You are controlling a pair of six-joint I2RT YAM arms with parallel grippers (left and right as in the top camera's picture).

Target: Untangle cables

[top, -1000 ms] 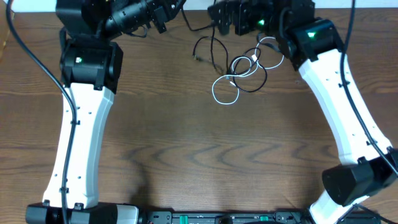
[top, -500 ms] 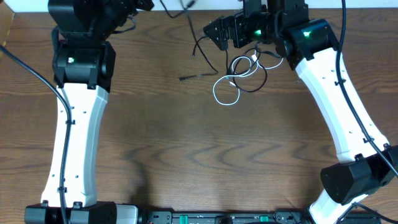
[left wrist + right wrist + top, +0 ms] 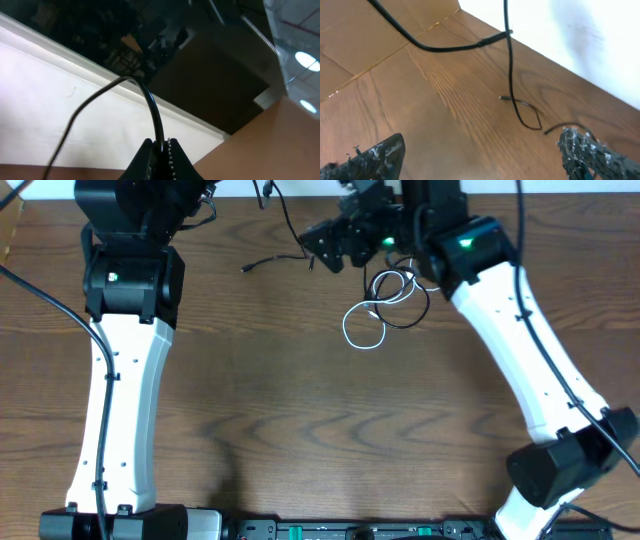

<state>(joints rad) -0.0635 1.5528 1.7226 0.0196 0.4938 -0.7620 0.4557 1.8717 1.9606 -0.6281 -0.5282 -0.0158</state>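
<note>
The left tool (image 3: 161, 146), pressed together on one black cable (image 3: 150, 102), has hauled it up and away toward 11 o'clock. Over the last second its loose plug end (image 3: 246, 268) has slid across the desk (image 3: 300, 430) from beside the tangle (image 3: 392, 286) to well apart from it, at the tangle's 9 o'clock. The right tool (image 3: 480, 137), spread wide and empty, has swung in at the tangle's 10 o'clock edge. I judge that one strand is nearly free.

Count:
- one white cable (image 3: 346, 328)
- one black loop (image 3: 420, 308) lying twined with it at the desk's 1 o'clock
- one lifted black cable
- two tools
</note>
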